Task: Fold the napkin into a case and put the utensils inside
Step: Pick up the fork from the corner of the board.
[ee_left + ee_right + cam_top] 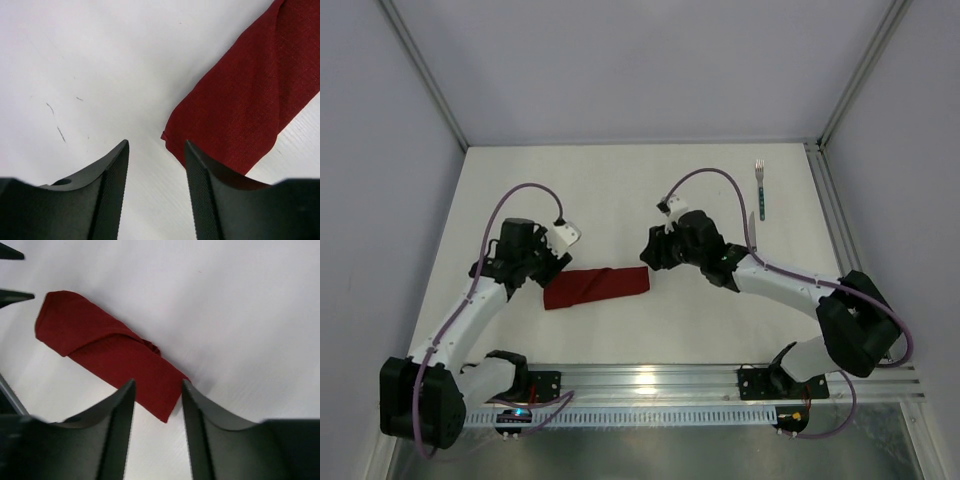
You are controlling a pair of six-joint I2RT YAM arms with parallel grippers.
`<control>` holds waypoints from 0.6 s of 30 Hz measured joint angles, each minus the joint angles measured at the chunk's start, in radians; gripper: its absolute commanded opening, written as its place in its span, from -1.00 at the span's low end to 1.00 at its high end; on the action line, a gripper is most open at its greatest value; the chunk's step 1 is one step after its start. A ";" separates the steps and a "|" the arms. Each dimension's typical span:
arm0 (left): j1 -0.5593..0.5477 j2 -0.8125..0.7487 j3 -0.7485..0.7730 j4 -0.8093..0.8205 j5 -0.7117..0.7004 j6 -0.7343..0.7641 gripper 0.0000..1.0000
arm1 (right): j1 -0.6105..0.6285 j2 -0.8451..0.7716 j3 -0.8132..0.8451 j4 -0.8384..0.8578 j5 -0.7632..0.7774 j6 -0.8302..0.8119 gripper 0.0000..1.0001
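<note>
The dark red napkin lies folded into a narrow flat case (597,287) on the white table between the two arms. My left gripper (546,270) is open and empty just above the case's left end; in the left wrist view the case (250,105) runs up to the right past the right finger, with the gripper (156,150) over bare table. My right gripper (649,252) is open and empty above the case's right end (115,352), whose corner lies between the gripper's (157,387) fingers. The fork (760,190) with a teal handle lies at the far right. A thin silver knife (752,230) lies beside it, partly hidden.
A metal frame rail (830,220) runs along the table's right edge, close to the utensils. A mounting rail (650,382) crosses the near edge. Grey walls enclose the back and sides.
</note>
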 measured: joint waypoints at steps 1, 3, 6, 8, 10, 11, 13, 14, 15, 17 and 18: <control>0.000 -0.005 0.010 -0.008 0.011 -0.010 -0.17 | 0.024 -0.015 0.005 -0.001 0.012 -0.005 -0.29; 0.000 -0.008 0.014 -0.016 0.029 -0.020 -0.46 | 0.069 -0.025 0.008 0.016 0.019 0.003 -0.46; 0.000 0.013 0.009 -0.027 0.037 -0.030 -0.53 | 0.105 0.009 -0.002 0.064 -0.013 0.031 -0.68; 0.000 0.043 -0.002 -0.027 0.032 -0.031 -0.54 | 0.104 0.061 -0.002 0.093 -0.032 0.049 -0.72; 0.000 0.076 -0.021 -0.021 0.010 -0.032 -0.54 | 0.100 0.137 -0.002 0.123 -0.053 0.068 -0.75; 0.000 0.090 -0.033 -0.013 -0.002 -0.031 -0.54 | 0.096 0.177 -0.002 0.130 -0.064 0.077 -0.78; 0.000 0.114 -0.056 0.000 -0.024 -0.031 -0.54 | 0.089 0.250 -0.002 0.149 -0.080 0.096 -0.81; 0.000 0.126 -0.072 0.014 -0.037 -0.031 -0.54 | 0.083 0.282 -0.002 0.157 -0.087 0.105 -0.82; 0.000 0.132 -0.078 0.020 -0.042 -0.031 -0.55 | 0.077 0.308 -0.002 0.172 -0.096 0.116 -0.83; 0.000 0.154 -0.097 0.050 -0.057 -0.029 -0.58 | 0.063 0.337 -0.001 0.209 -0.116 0.135 -0.85; 0.000 0.165 -0.103 0.063 -0.061 -0.029 -0.59 | 0.056 0.343 -0.001 0.220 -0.121 0.143 -0.85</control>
